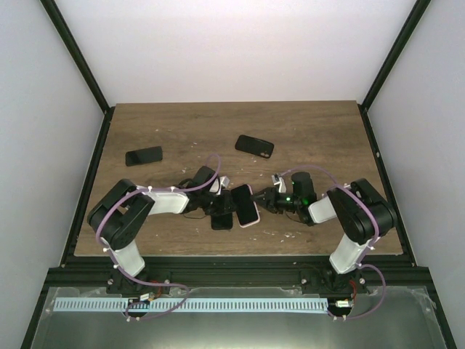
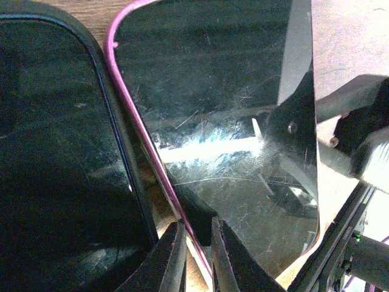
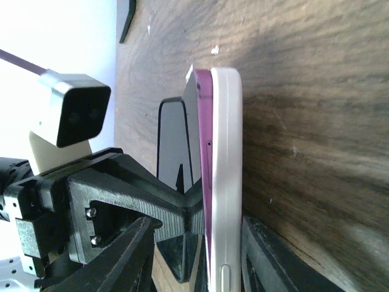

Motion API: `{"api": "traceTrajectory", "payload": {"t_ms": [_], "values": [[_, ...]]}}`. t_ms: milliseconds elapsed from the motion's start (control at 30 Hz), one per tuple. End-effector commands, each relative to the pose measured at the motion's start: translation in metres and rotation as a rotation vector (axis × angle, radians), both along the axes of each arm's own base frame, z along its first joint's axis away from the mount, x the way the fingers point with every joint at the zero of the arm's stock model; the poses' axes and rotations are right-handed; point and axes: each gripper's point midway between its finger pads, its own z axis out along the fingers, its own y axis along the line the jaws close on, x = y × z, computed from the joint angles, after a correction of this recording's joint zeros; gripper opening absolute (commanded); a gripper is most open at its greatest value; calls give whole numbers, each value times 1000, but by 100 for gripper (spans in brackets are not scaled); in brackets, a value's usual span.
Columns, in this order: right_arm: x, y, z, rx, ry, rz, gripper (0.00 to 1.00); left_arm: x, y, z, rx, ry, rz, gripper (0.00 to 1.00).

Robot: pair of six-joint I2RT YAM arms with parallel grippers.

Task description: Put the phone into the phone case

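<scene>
Four phones (image 1: 143,155) (image 1: 254,145) (image 1: 221,216) (image 1: 245,205), one white case (image 3: 226,152)

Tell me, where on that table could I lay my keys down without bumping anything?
Bare wood along the back wall, behind the two black slabs, and in the far right corner of the table. Crowded: the near middle, where the left tool and right tool meet at the phone.

Phone (image 2: 213,121): dark, heavily scratched glass with a magenta rim. It lies screen up near the front centre of the tabletop (image 1: 312,138), on top of a white case (image 3: 226,182). Seen side-on, the magenta edge stands exposed above the case wall along its visible length, so the phone is not fully seated.
</scene>
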Motion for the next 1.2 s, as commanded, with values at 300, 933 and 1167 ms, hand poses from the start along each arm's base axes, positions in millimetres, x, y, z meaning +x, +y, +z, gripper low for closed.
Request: {"api": "traceTrajectory", "payload": {"t_ms": [300,933,1167], "values": [[-39,28,-2,53,69,216,37,-9,3,-17,60,-7,-27,13],[-40,26,40,83,-90,229,15,0,0,69,-77,-94,11,48],[-44,29,93,168,-193,255,15,13,38,135,-191,-199,128,71]]}}
